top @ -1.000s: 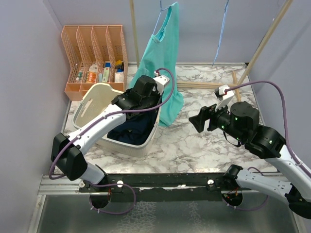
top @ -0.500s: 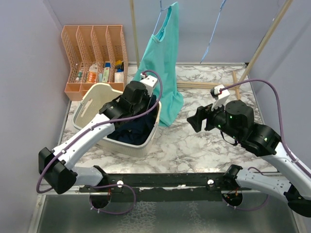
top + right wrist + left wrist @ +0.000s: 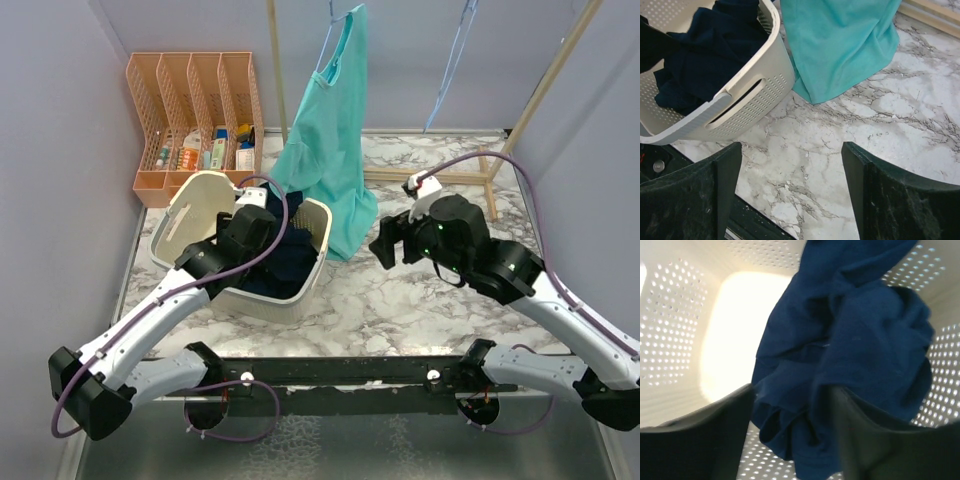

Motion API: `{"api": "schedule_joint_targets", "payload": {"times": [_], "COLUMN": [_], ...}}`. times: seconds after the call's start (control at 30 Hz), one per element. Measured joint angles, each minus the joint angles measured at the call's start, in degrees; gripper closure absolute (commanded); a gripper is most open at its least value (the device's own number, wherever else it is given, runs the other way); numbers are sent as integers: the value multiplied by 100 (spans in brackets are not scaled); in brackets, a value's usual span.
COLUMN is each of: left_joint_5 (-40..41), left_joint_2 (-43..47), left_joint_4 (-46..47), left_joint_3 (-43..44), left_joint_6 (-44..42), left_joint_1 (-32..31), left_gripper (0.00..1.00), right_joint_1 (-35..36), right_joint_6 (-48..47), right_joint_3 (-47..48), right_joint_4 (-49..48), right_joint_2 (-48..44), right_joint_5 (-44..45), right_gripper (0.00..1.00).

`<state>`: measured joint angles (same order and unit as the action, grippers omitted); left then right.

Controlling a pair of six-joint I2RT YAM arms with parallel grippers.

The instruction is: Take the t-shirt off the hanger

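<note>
A teal t-shirt (image 3: 335, 130) hangs at the back from a hanger, and its hem (image 3: 840, 45) rests on the marble. Only a thin blue piece of the hanger (image 3: 327, 45) shows by the collar. My left gripper (image 3: 792, 390) is open inside the cream basket (image 3: 190, 200). Crumpled navy cloth (image 3: 855, 340) lies loose between its fingers. In the top view the wrist hides those jaws. My right gripper (image 3: 790, 150) (image 3: 385, 245) is open and empty over bare marble. It hovers just right of the shirt's hem and the basket wall (image 3: 765, 65).
An orange file rack (image 3: 195, 110) with small items stands at the back left. A wooden post (image 3: 272, 60) rises behind the shirt and a wooden rail (image 3: 430, 175) lies at the back right. A blue cord (image 3: 450, 60) dangles there. Purple walls close both sides.
My left arm has drawn back toward the near left over the basket and its jaws have opened. My right arm has moved left toward the shirt's hem. The blue cord has swung.
</note>
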<state>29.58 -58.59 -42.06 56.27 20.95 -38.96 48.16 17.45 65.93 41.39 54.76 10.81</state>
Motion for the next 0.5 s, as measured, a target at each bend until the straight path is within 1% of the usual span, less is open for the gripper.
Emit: {"api": "schedule_joint_targets", "payload": {"times": [0.03,0.07,0.17,0.27,0.33,0.43,0.5], "left_joint_5": [46,63,70,63,52,46,46], "left_joint_2": [-9,-52,-188,0,382,1399,1974], "left_joint_4": [-24,-24,90,385,640,1172,1432], "left_joint_3": [-42,-74,-210,-455,-695,-1147,-1331], "left_joint_6": [63,107,201,208,203,192,201], "left_joint_1": [24,44,63,63,63,63,63], "left_gripper": [5,1,1,1,1,6,7], "right_joint_1": [0,0,0,0,0,0,0], "right_joint_6": [-26,-59,-175,-275,-317,-350,-374], "right_joint_3": [20,70,444,1062,1615,2774,3484], "right_joint_4": [-11,-22,-70,-125,-166,-258,-345], "right_joint_2": [87,208,743,1309,1711,2498,2994], "right_joint_5": [-17,-33,-103,-101,-79,11,81], "right_gripper": [16,15,10,7,5,4,5]}}
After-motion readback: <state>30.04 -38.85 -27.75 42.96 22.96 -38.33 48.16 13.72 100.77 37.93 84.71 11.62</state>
